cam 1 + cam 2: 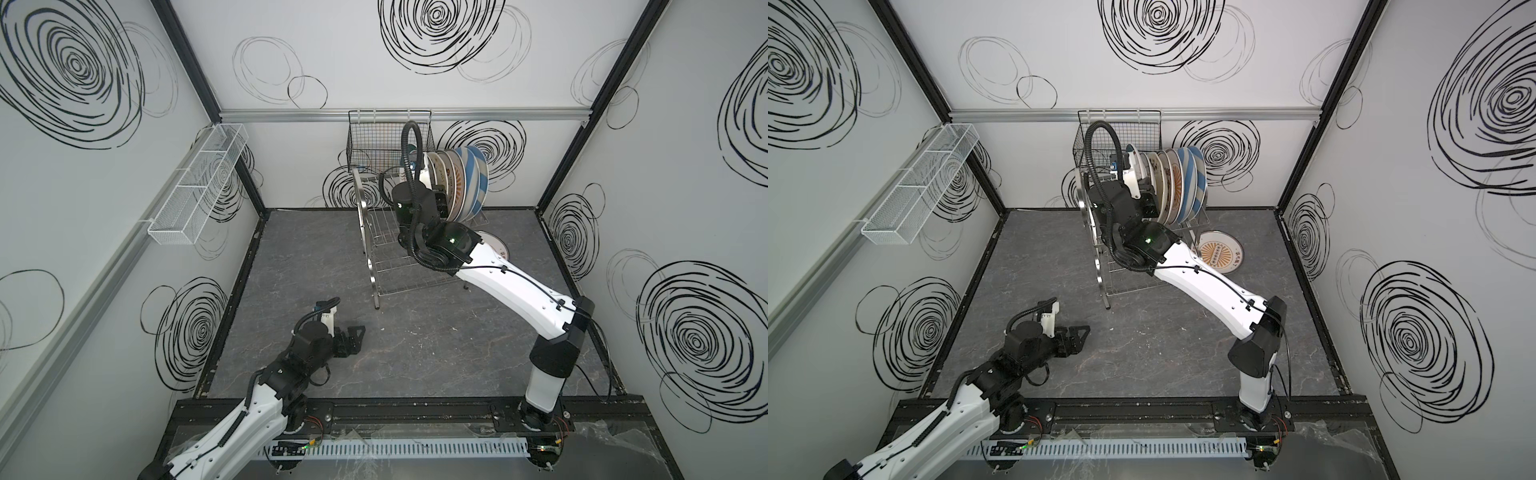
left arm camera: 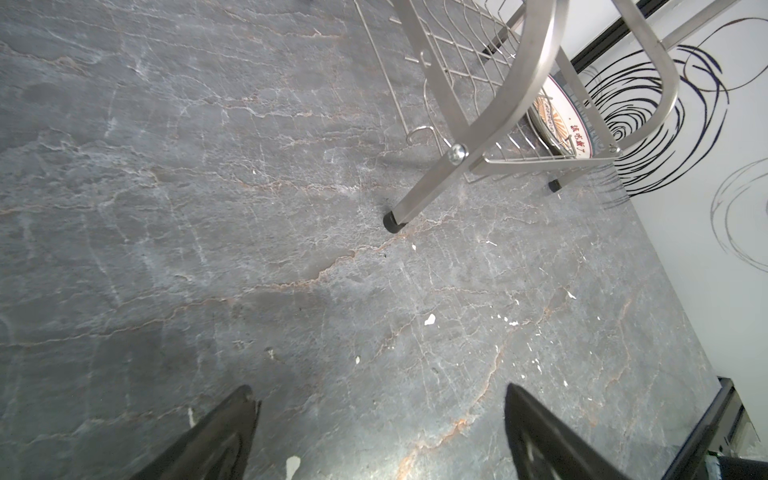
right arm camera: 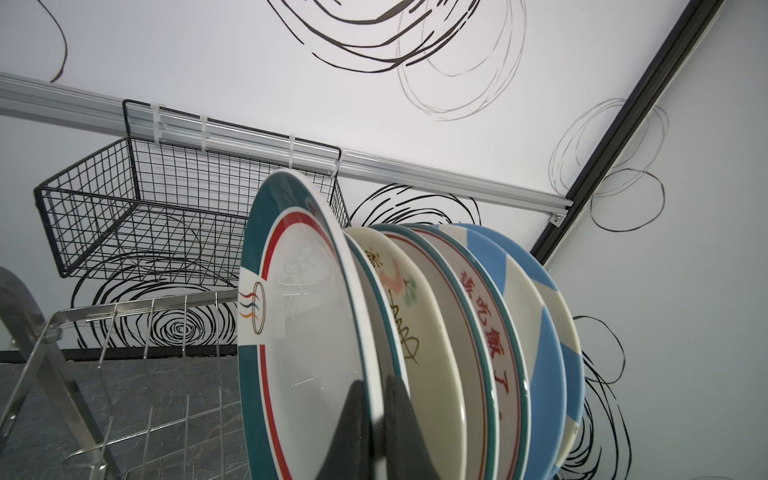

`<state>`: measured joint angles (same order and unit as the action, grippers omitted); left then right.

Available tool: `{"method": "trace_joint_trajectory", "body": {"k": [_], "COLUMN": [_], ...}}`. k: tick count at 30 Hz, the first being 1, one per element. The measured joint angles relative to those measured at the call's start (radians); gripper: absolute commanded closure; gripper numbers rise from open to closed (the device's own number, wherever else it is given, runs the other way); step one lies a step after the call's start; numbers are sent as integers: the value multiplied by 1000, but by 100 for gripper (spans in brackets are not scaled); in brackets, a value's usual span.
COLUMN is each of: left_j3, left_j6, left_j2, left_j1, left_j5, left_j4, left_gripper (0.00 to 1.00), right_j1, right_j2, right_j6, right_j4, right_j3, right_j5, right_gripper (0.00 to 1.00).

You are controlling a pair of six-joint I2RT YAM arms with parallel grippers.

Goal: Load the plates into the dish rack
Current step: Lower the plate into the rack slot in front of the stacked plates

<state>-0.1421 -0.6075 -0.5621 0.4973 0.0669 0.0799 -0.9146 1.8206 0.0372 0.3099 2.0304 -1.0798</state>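
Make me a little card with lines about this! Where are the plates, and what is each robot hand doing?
rack: shiny steel, two tiers, standing on the table
racked plates: a row on edge in the top tier
blue striped plate: at the row's right end in both top views
right hand: shut on the rim of the green-rimmed plate, at the row's left end
left hand: open, empty, above the table
sunburst plate: not racked, lying flat on the table right of the rack

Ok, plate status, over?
Right gripper: jaws shut on green-rimmed plate at dish rack. Left gripper: jaws open, empty. Sunburst plate flat on table beside rack. Nothing seen blocking.
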Motion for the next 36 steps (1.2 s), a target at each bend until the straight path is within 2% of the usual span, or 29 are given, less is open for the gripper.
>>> {"method": "trace_joint_trajectory", "body": {"k": [21,24,31,36], "left_j3": [0,0,0,0], "left_j6": [2,2,2,2], "left_j2": [0,0,-4,-6], "left_j1": [2,2,2,2], "left_j5": [0,0,0,0], "left_j4": [0,0,0,0], "left_gripper": [4,4,4,4], "right_j1": [37,37,29,12], "right_j2": [2,2,2,2], "right_j6": [-105,-111,-112,-94], "right_j4": [87,93,87,90], "right_j3": [0,0,0,16], "right_j5": [87,98,106,114], "right_gripper": [99,88,78,66]}}
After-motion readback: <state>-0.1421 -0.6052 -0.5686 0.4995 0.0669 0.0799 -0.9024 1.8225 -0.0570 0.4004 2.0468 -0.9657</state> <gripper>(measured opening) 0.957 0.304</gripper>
